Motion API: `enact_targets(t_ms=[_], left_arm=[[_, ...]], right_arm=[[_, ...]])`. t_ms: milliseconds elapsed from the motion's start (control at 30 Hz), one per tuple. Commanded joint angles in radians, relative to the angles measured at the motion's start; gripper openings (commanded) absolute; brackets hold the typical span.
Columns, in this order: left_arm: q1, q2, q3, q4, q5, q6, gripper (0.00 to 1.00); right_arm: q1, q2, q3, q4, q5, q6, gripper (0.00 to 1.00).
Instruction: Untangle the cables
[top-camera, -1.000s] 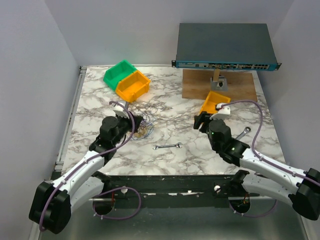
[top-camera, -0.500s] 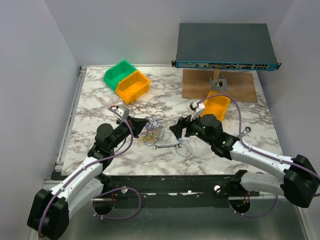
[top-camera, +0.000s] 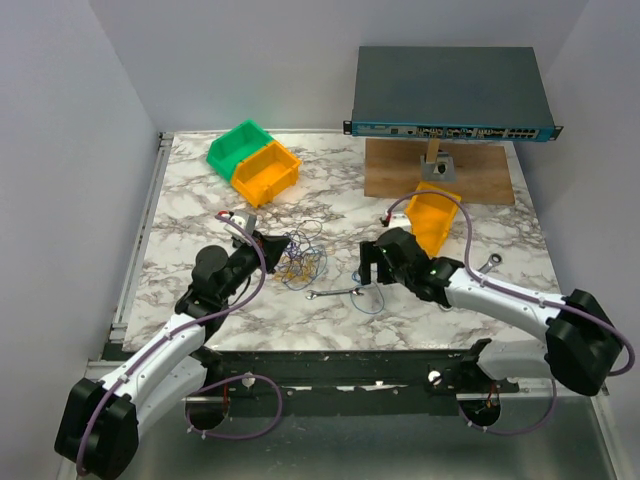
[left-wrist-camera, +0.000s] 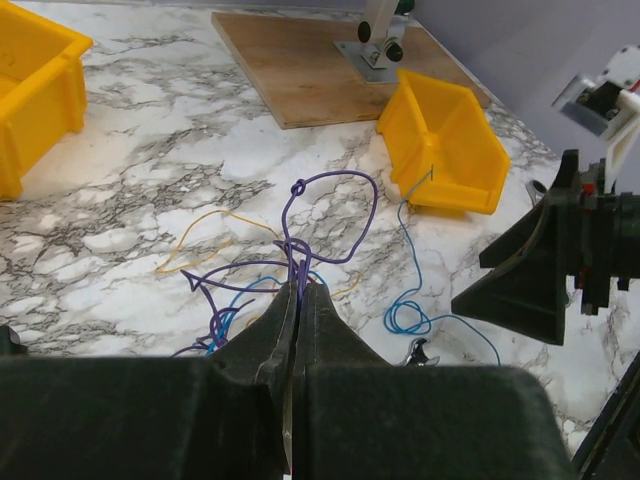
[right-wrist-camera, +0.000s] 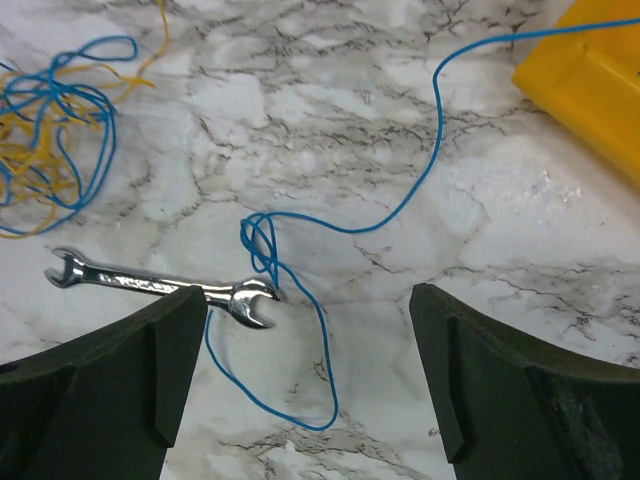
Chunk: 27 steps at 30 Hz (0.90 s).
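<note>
From above, the cables (top-camera: 300, 260) lie tangled left of the middle of the tabletop (top-camera: 190, 200), nearer its near edge. The left gripper (top-camera: 274, 245) is at the tangle, and 1 blue strand (top-camera: 371, 299) trails past the silver wrench (top-camera: 335, 293) below the right gripper (top-camera: 368, 270). The left wrist view shows the left jaws pressed together, clamped on a purple wire (left-wrist-camera: 335, 205) that loops up from the tangle. The right wrist view shows the right jaws spread wide apart, the blue strand's loop and the wrench head between them.
</note>
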Motion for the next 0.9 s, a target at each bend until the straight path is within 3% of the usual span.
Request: enact_targets(t_ms=[0, 267, 367, 400, 567, 600, 867], left_arm=[[-0.002, 0.002, 0.026, -0.008, -0.025, 0.007, 0.00], [-0.001, 0.005, 0.030, -0.026, -0.044, 0.010, 0.00], [-0.002, 0.006, 0.034, -0.030, -0.048, 0.011, 0.00], [-0.002, 0.005, 0.034, -0.031, -0.049, 0.011, 0.00], [-0.002, 0.003, 0.035, -0.035, -0.052, 0.013, 0.00], [-0.002, 0.003, 0.036, -0.037, -0.053, 0.012, 0.00], [-0.002, -0.001, 0.036, -0.038, -0.052, 0.013, 0.00]], right_arm=[[0.000, 0.091, 0.056, -0.066, -0.052, -0.033, 0.92], [0.001, 0.292, 0.154, -0.043, -0.078, -0.078, 0.85], [0.000, 0.357, 0.167, -0.025, -0.100, -0.075, 0.76], [0.000, 0.371, 0.171, -0.024, -0.102, -0.072, 0.70], [-0.001, 0.376, 0.176, -0.042, -0.097, -0.059, 0.09], [-0.001, 0.353, 0.175, -0.046, -0.089, -0.055, 0.01], [-0.002, 0.091, 0.229, -0.094, 0.138, -0.031, 0.01]])
